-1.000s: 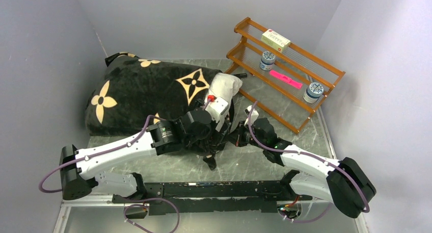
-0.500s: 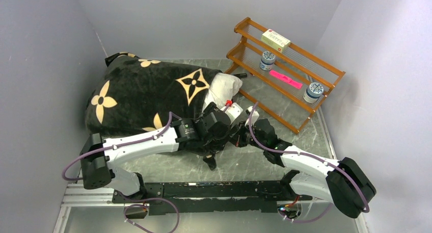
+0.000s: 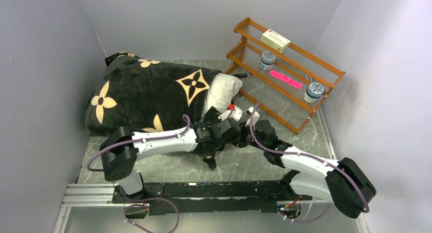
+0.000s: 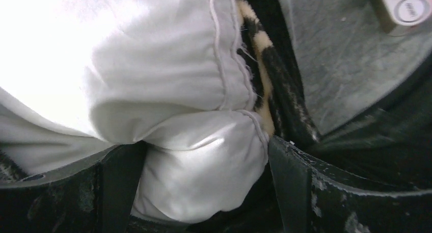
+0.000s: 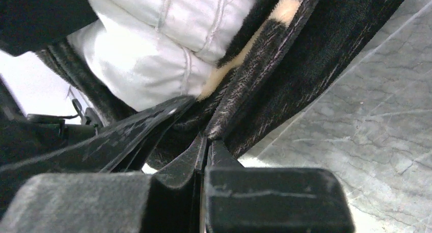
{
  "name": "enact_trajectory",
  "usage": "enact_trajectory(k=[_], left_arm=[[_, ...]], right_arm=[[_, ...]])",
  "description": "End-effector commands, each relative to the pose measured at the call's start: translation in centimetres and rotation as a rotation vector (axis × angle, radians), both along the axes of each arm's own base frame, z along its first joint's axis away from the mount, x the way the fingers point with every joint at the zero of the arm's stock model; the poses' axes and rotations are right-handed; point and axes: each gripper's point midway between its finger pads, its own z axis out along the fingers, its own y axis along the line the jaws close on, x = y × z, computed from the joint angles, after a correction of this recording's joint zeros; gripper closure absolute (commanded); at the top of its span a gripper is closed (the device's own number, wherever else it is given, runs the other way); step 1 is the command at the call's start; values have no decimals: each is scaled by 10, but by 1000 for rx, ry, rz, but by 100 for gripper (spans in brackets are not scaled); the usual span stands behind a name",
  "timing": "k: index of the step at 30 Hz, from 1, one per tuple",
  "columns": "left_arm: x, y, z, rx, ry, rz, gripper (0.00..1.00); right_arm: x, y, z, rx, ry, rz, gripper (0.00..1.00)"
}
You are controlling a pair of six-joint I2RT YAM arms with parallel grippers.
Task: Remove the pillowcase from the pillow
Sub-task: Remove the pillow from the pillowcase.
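A: What's nearest?

B: Both arms reach in from the near edge of the grey marbled surface (image 3: 168, 167) and meet at the pillow's bare corner.

A: The right pincer (image 5: 205, 141)?

B: Clamped tight on the pillowcase (image 5: 285, 65). The black plush hem is pinched at its tips, just above the stone.

A: And the left pincer (image 4: 201, 179)?

B: Its jaws are spread wide. The white pillow (image 4: 168, 80) bulges between the two fingers (image 4: 122, 187) and touches both.

A: Where's the rest of the pillow?

B: Farther back, lying on the surface toward the far-left corner, against the left wall. The flower-printed pillowcase covers nearly all of it. Only the right-hand end pokes out white, by the pincers.

A: Anything beyond?

B: At the far right stands a wooden rack (image 3: 305, 106). It has a box (image 3: 275, 40) on its upper shelf, and two jars (image 3: 267, 60) and a pink tag (image 3: 285, 78) lower down.
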Motion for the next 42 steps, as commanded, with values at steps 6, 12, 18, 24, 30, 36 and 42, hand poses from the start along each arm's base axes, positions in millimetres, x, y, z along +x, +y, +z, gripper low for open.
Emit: enact_trajectory(k=[6, 12, 18, 24, 30, 36, 42], left_arm=[[27, 22, -27, -4, 10, 122, 33], [32, 26, -9, -71, 13, 127, 89], [42, 31, 33, -280, 37, 109, 95], [60, 58, 77, -432, 25, 126, 95], [67, 71, 104, -576, 64, 92, 95], [70, 82, 127, -706, 84, 62, 95], [74, 87, 153, -825, 119, 11, 95]], right_arm=[[-17, 1, -11, 11, 42, 60, 100], [-20, 1, -22, 10, 82, 54, 100], [-20, -9, -57, -87, 212, -7, 100], [-19, -16, -77, -149, 285, -52, 100], [-19, -20, -91, -199, 332, -69, 100], [-18, -27, -99, -254, 338, -90, 100], [-14, -39, -102, -311, 323, -132, 100]])
